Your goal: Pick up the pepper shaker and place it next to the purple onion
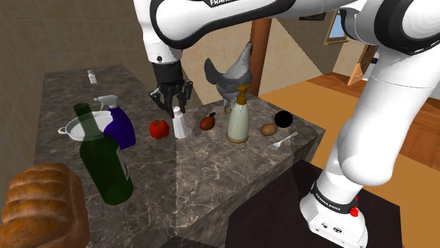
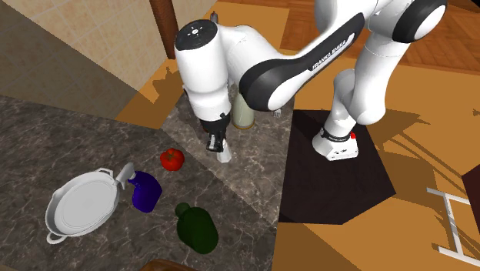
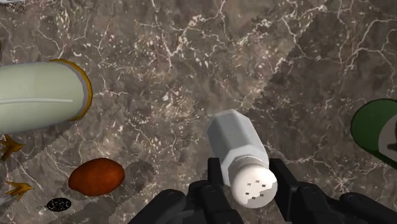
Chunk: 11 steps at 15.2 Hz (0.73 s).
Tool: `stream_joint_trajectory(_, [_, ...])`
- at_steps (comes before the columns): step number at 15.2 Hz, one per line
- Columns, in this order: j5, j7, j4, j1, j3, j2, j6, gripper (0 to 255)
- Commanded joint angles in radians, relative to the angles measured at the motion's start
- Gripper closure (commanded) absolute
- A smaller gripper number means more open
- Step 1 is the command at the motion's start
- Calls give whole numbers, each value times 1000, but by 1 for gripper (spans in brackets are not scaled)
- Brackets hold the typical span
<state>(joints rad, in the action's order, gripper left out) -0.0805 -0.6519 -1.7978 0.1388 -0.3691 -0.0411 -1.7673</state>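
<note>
The pepper shaker [image 1: 180, 125] is a white faceted bottle with a holed cap, upright on the dark marble counter [image 1: 211, 176]. My black gripper [image 1: 173, 98] comes down on it from above. In the wrist view the gripper [image 3: 248, 178] is shut on the shaker [image 3: 238, 137], its fingers clasping the cap end from both sides. The onion [image 1: 207, 122] is the near-black ball at the shoulder view's far right, by the fork. From the second exterior view the shaker [image 2: 224, 154] sits under the hand [image 2: 218, 142].
A red tomato [image 1: 159, 128] lies close to the shaker, with a blue spray bottle [image 1: 120, 125], white pan [image 1: 74, 129], green bottle [image 1: 106, 160] and bread [image 1: 39, 211] beyond. A cream soap dispenser [image 1: 238, 116], chicken figure [image 1: 229, 74] and fork [image 1: 282, 141] stand near the onion.
</note>
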Motion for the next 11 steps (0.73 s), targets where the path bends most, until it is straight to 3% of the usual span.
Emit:
stream_joint_trajectory(1, [1, 2, 26, 0, 0, 2, 29, 255])
stream_joint_trajectory(6, [2, 5, 82, 1, -1, 3, 85, 255])
stream_joint_trajectory(11, [37, 130, -68, -57, 60, 135, 52, 255])
